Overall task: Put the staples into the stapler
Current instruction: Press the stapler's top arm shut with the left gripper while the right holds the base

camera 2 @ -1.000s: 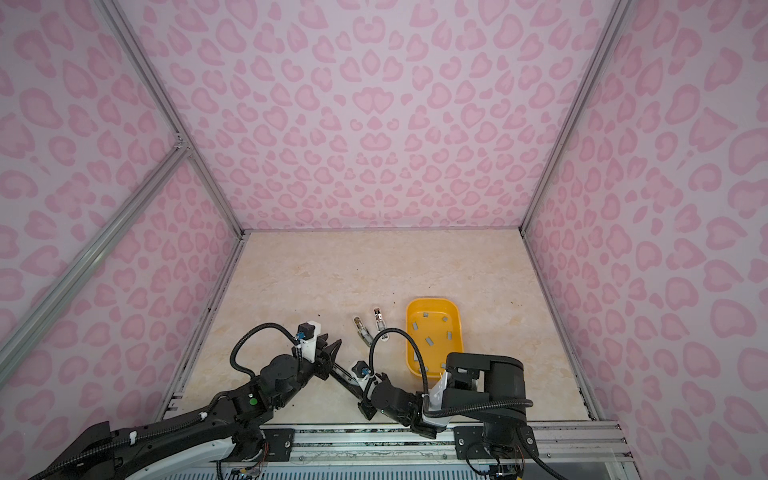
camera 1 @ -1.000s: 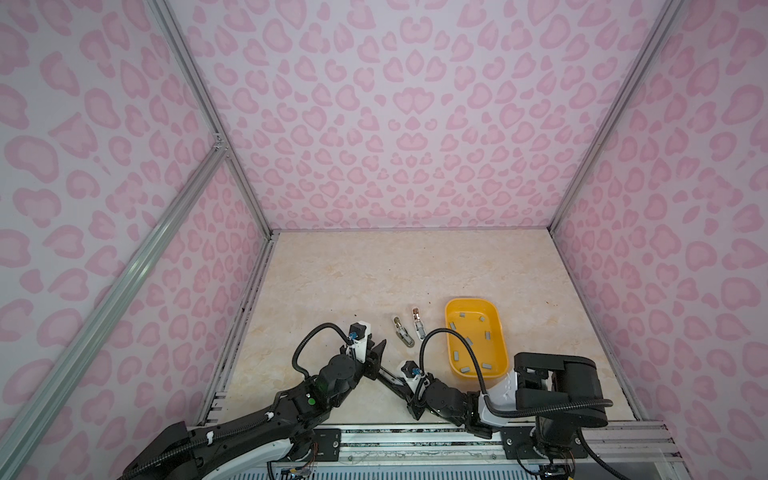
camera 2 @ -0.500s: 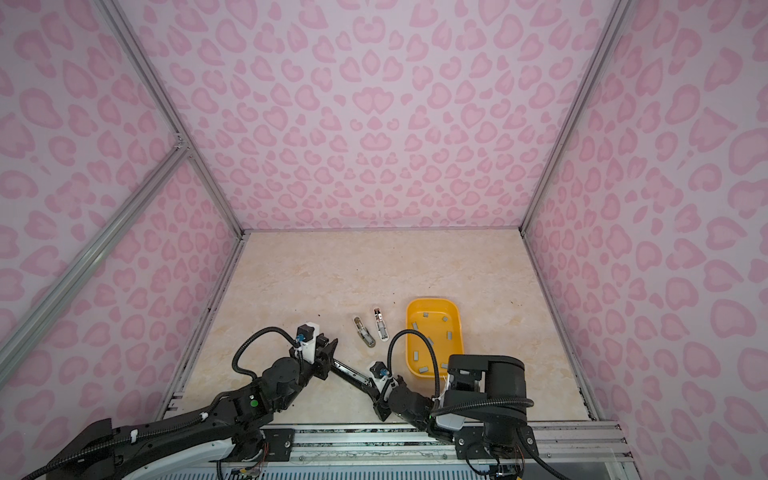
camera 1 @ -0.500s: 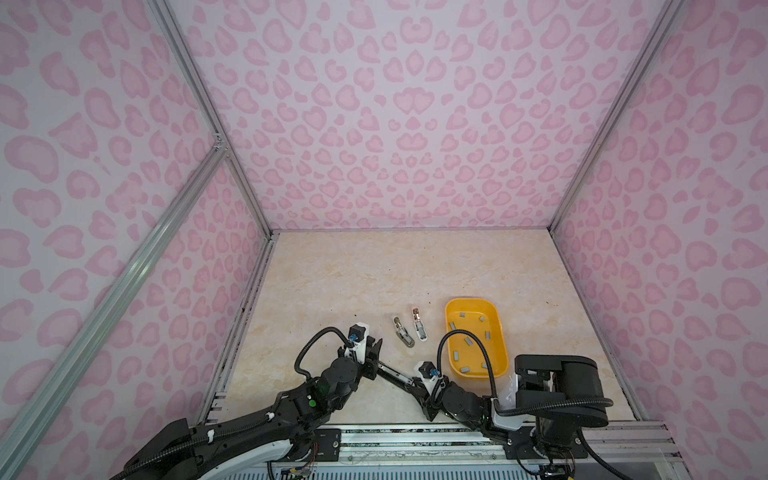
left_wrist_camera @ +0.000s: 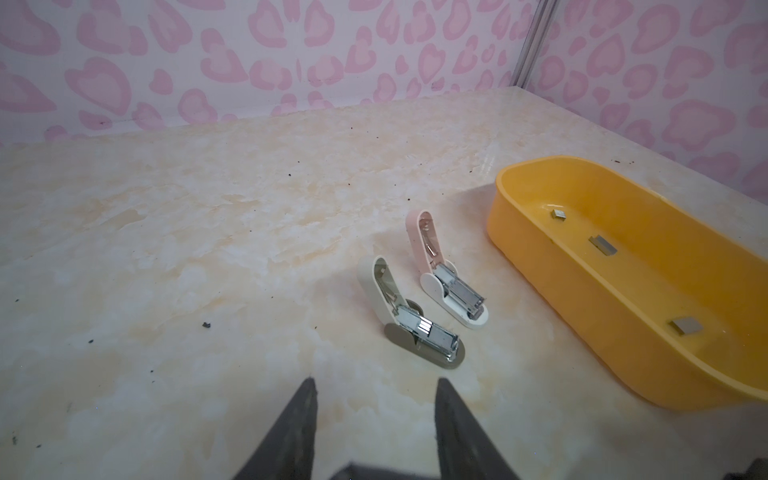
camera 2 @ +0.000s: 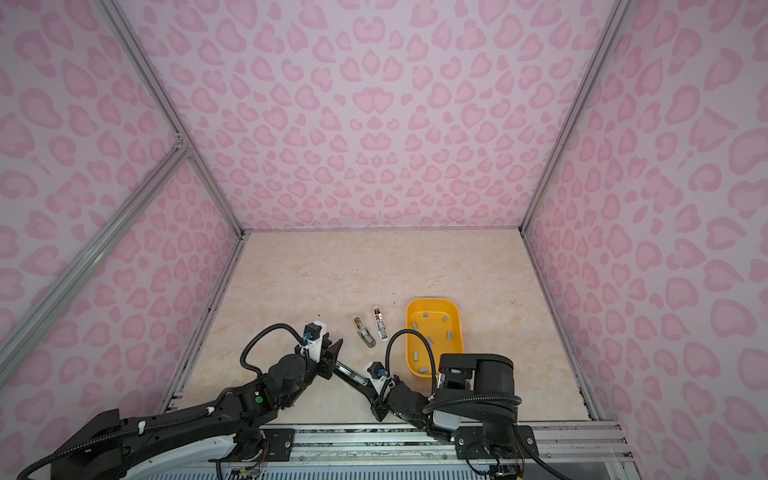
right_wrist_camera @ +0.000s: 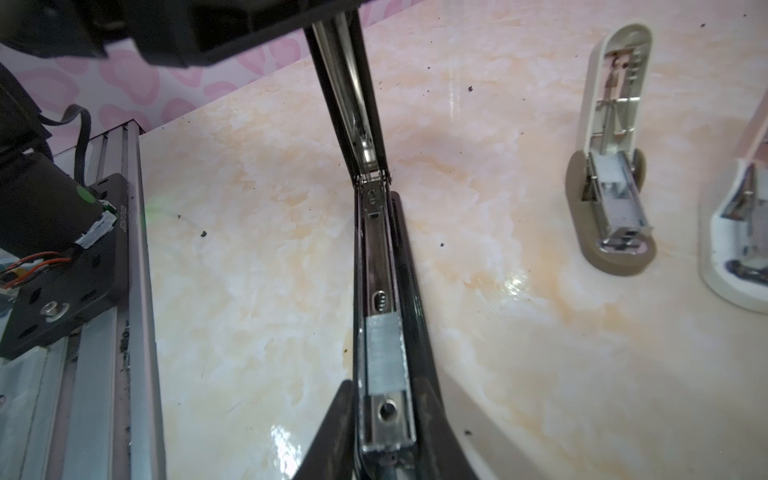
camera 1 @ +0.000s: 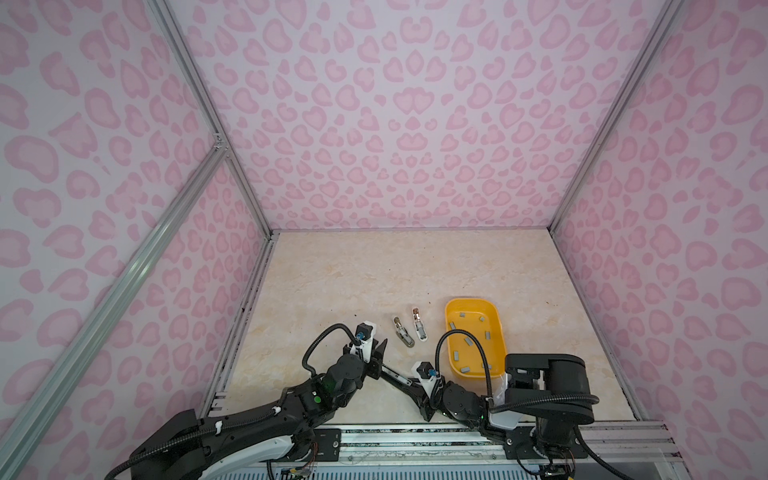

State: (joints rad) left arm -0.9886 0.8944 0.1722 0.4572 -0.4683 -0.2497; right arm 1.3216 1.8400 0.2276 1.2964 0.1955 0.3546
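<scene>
Our repositioned right tool point(right_wrist_camera: 384, 419) clamps the long black open stapler point(right_wrist_camera: 376, 257); its grey metal staple strip point(right_wrist_camera: 382, 353) sits loaded; left tool point(left_wrist_camera: 376, 386) apart; we close next.

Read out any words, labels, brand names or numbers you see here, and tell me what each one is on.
None readable. The long black metal stapler, cream-and-grey small stapler, pink-and-white small stapler and yellow plastic tray show no print; any marking on the black mounting plate is too blurred to read.
</scene>
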